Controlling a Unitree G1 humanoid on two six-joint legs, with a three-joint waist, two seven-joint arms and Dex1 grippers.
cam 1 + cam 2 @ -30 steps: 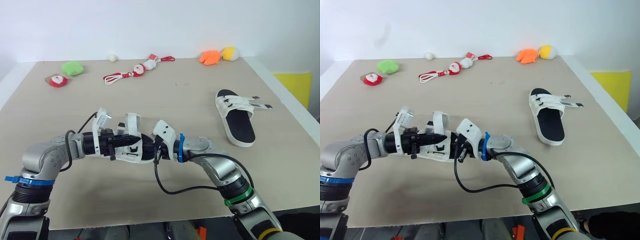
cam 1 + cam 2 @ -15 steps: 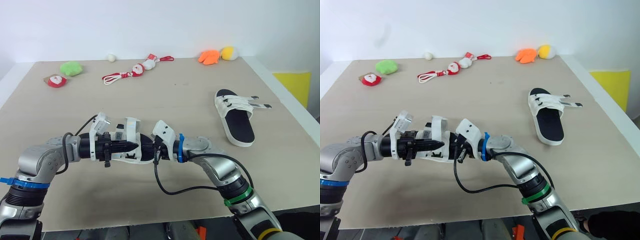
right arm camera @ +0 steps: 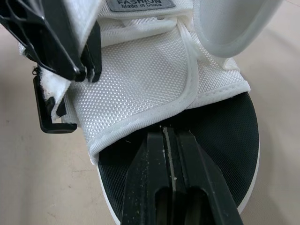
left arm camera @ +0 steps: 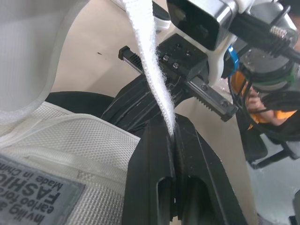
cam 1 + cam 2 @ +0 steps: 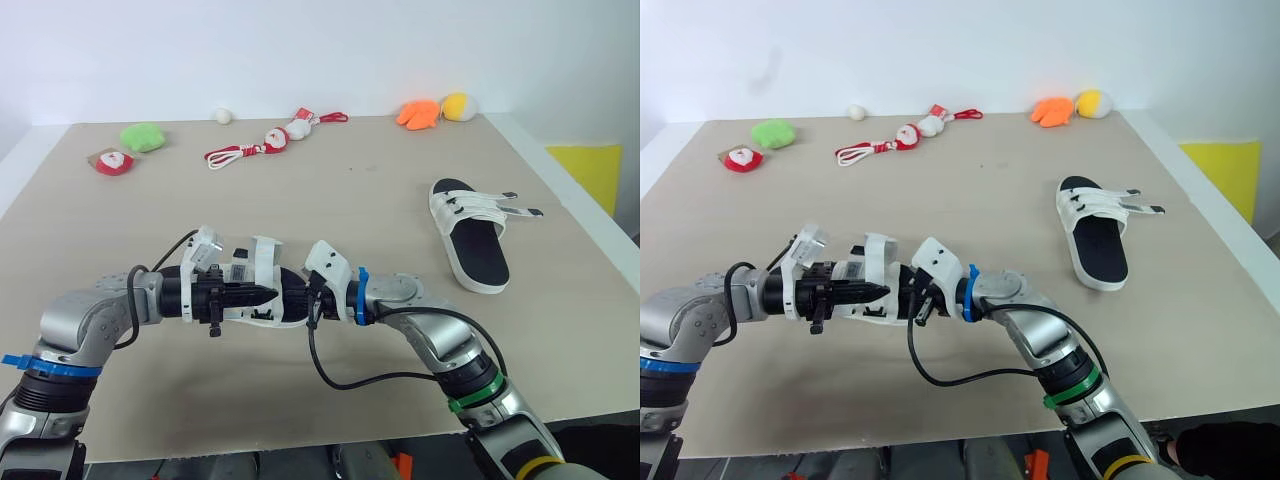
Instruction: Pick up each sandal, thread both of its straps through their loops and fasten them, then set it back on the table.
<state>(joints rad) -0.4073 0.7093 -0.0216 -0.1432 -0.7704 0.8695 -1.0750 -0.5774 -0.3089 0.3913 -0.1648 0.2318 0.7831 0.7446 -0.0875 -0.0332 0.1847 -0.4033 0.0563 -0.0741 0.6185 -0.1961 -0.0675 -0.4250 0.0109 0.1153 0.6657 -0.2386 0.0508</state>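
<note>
Left wrist view: left gripper [image 4: 172, 136] pinches strap [image 4: 149, 56] by its thin edge.
Right gripper [image 3: 165, 136]: shut over sandal [image 3: 140, 75] footbed.
Risk: we judge strap slips free under pull.

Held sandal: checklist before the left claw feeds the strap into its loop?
1. Strap grip: left claw shut on the white fabric strap: ok.
2. Sandal hold: right claw shut over the white mesh sandal with black footbed; what it pinches: cannot tell.
3. Threading: strap passed through the black plastic loop: cannot tell.
4. Workspace: second white sandal lies on the beige table, apart from both arms: ok.
</note>
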